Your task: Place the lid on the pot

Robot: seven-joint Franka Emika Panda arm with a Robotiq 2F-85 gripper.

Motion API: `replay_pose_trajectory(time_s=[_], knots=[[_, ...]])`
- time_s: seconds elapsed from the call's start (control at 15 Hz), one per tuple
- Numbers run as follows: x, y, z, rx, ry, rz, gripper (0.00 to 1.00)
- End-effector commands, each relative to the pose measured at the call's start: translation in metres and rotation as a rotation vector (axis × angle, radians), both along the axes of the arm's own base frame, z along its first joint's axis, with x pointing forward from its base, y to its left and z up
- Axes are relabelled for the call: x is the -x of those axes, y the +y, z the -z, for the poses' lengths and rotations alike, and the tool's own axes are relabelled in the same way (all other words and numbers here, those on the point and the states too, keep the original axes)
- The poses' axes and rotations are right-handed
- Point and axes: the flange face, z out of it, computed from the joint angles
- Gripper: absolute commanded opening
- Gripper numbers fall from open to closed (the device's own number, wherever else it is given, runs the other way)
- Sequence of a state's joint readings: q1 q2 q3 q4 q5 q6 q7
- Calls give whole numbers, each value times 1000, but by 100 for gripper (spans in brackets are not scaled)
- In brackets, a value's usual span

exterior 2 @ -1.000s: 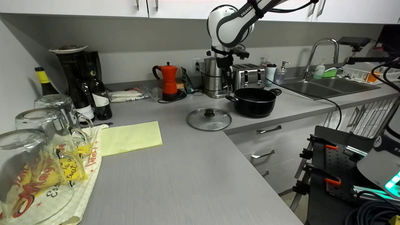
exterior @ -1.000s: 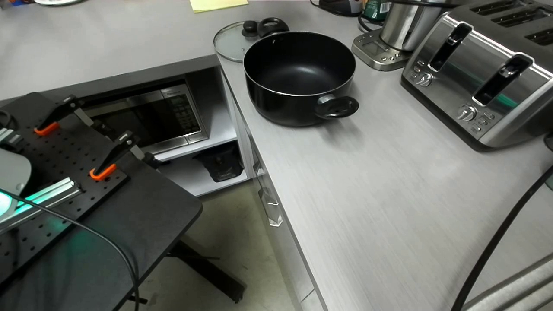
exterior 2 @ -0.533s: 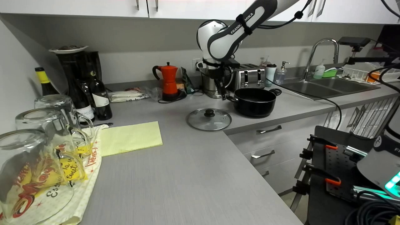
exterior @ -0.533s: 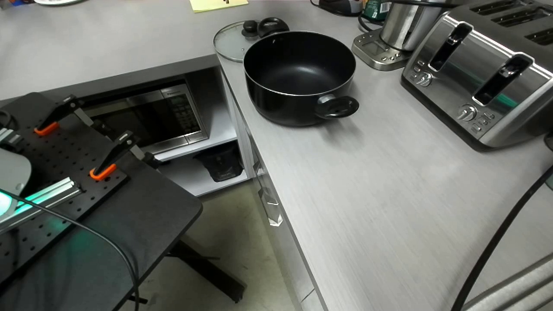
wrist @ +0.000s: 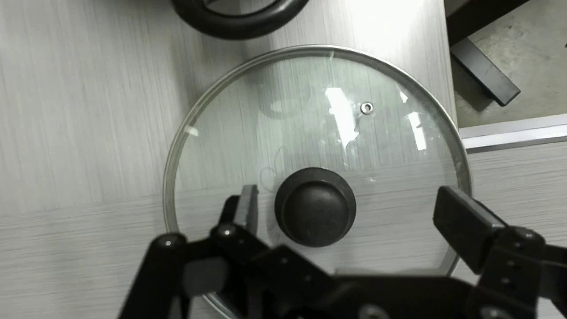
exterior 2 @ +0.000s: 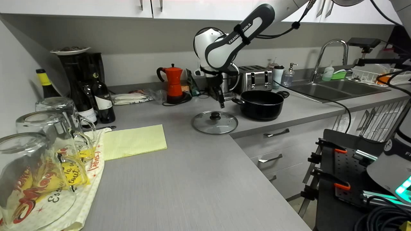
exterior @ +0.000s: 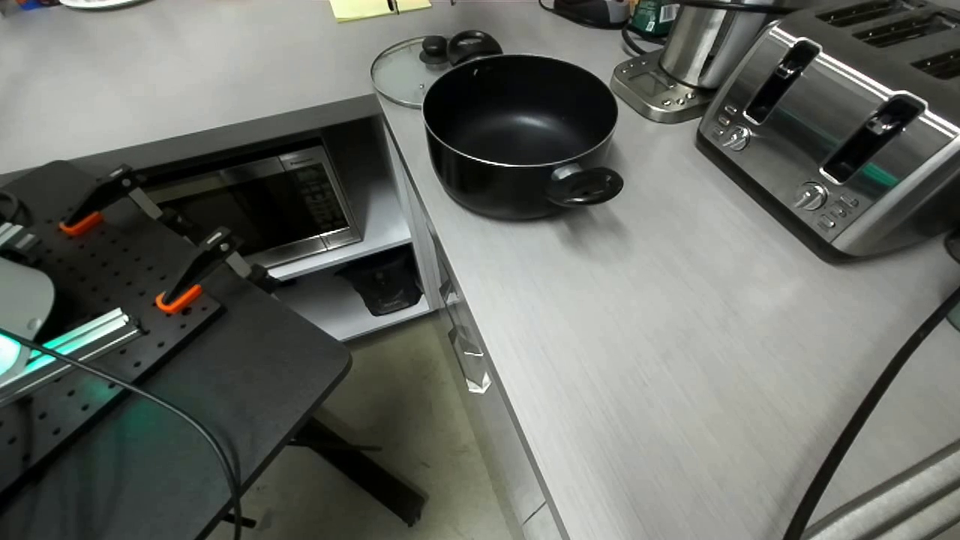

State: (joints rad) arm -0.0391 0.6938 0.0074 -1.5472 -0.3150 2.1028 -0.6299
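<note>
In an exterior view: round clear-glass lid (exterior: 407, 73), flat on grey bench (exterior: 660, 315), at ten o'clock from wide round black pot (exterior: 517, 139). In an exterior view: black round knob (exterior 2: 215, 115) of lid below black jaws, toward their seven o'clock. In wrist view: jaws parted wide, nothing held; knob framed between dark finger pads (wrist: 460, 230), nearer nine-o'clock pad. Probably calls for nudging toward nine, then descending.

The desk (exterior 2: 179, 186) here is streaky grey. The pot (exterior: 517, 135) is black inside and out, the lid (wrist: 301, 110) clear with a silvery rim (wrist: 319, 50) and black knob (wrist: 315, 207). The pincer (wrist: 347, 196) is black. I see a red moka pot (exterior 2: 174, 82), a pale yellow sheet (exterior 2: 134, 142) and a towel (exterior 2: 80, 202), seemingly cream with red and yellow print through the mugs (exterior 2: 29, 170).
</note>
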Motion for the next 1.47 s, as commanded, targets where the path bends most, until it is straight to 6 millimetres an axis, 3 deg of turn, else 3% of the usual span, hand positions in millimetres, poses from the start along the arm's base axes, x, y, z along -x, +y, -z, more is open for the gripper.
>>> replay_pose_trajectory(time_s=[0.0, 0.53, 1.07, 1.13, 1.2, 1.4], knots=[[-18, 3, 8, 10, 9, -36, 100], [-31, 2, 41, 18, 50, -26, 100], [-42, 4, 52, 24, 69, -26, 100], [-43, 4, 52, 23, 70, -31, 75], [-44, 4, 52, 22, 71, -36, 74], [-45, 4, 53, 21, 75, -42, 51]])
